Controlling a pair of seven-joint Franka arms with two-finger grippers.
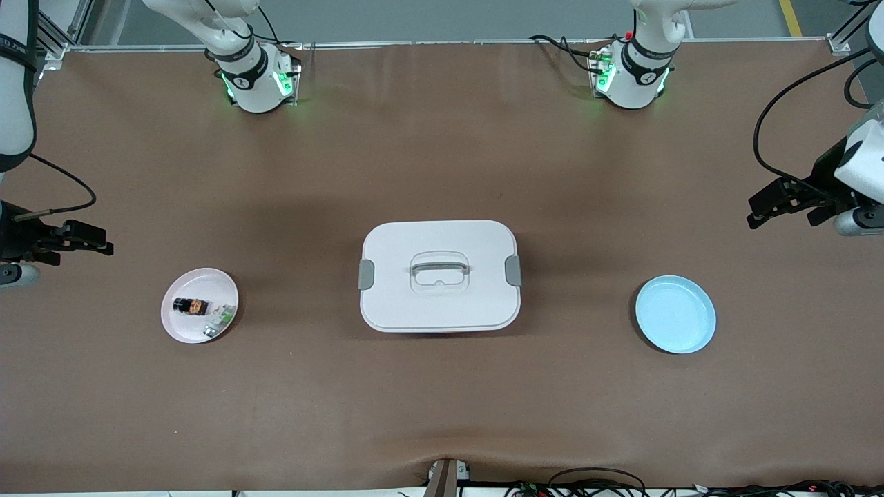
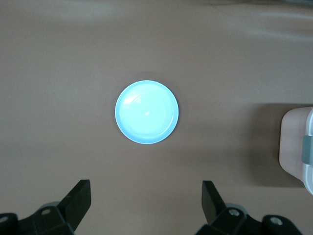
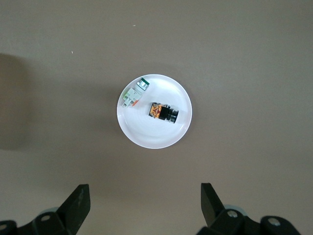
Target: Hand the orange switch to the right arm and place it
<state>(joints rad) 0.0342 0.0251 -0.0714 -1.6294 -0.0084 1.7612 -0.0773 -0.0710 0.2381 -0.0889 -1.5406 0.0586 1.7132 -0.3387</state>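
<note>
While both arms draw back, the placing's done: orange switch (image 3: 163, 113) lies on the white plate (image 3: 146, 137), below the right gripper (image 3: 145, 205), jaws wide, empty. Left gripper (image 2: 146, 205) wide over blue plate (image 2: 128, 128). Next: keep drawing back.

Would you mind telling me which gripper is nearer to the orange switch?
Right. The right gripper is open near the orange switch on its white plate; the left gripper, also open, is by the blue plate.
</note>
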